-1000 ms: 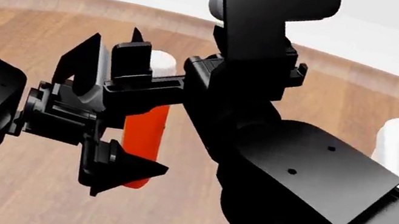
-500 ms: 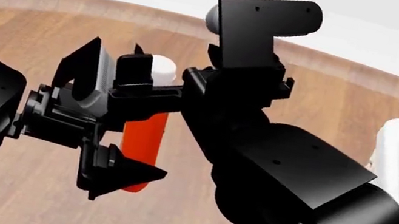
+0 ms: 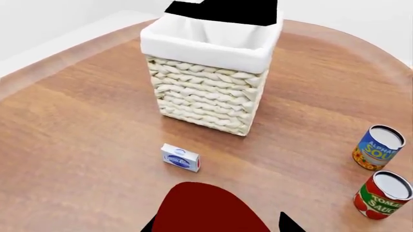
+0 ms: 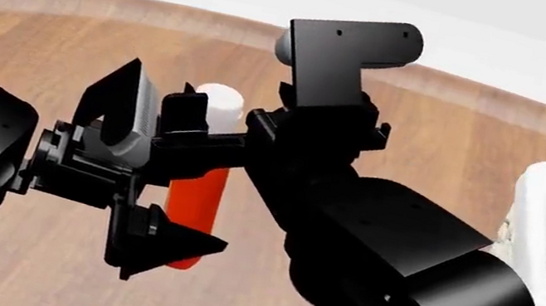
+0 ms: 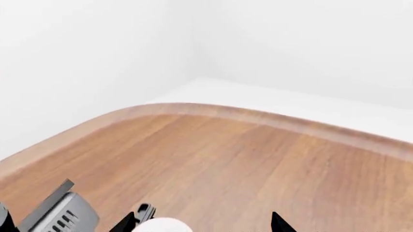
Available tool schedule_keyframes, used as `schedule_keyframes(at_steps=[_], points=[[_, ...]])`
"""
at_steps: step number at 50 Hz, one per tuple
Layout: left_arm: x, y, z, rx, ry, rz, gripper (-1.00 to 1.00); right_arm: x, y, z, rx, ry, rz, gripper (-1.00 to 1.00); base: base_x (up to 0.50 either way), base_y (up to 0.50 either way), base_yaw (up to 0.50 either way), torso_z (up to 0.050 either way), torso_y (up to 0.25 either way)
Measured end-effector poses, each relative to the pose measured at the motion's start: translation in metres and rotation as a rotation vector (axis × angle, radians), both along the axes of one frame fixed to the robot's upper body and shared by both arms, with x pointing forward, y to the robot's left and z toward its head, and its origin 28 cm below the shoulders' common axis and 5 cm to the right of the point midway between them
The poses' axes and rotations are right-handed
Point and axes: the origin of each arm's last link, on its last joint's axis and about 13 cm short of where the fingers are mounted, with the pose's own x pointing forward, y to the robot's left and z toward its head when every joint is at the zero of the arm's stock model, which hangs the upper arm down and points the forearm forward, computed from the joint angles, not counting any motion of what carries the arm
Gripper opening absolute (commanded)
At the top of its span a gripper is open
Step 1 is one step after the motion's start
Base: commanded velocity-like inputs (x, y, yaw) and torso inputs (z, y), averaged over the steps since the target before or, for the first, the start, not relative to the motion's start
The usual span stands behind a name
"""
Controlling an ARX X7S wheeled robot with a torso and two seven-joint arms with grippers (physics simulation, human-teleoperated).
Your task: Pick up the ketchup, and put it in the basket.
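On the wooden table [image 3: 77, 135], small box [image 3: 180, 157] before basket [image 3: 206, 92], two cans [image 3: 378, 147] aside, left gripper [image 4: 162, 176] clamped around ketchup [image 4: 195, 198].

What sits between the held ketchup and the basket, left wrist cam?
In the left wrist view, a small white box with a blue label lies on the wooden table between the ketchup and the basket; otherwise bare wood.

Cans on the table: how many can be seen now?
2. The blue can and the red can stand together, off to one side of the basket. The arms may hide others.
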Motion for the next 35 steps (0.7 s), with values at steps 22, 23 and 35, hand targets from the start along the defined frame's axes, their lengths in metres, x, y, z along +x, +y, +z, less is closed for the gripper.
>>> schedule_keyframes(at_steps=[22,23,35], points=[[0.0002,-0.0013,-0.0004,0.010,-0.003,-0.002,-1.00,0.0009,0.0008,-0.0062,0.004,0.021,0.016,-1.00,0.00,0.00,0.00,0.000,0.000],[0.0002,-0.0012,-0.0005,0.012,-0.003,0.000,-1.00,0.0006,0.0014,-0.0063,0.007,0.022,0.023,-1.00,0.00,0.00,0.00,0.000,0.000],[-0.0005,-0.0014,-0.0010,0.022,-0.007,0.001,-1.00,0.0001,0.0005,-0.0077,0.013,0.025,0.022,-1.00,0.00,0.00,0.00,0.000,0.000]])
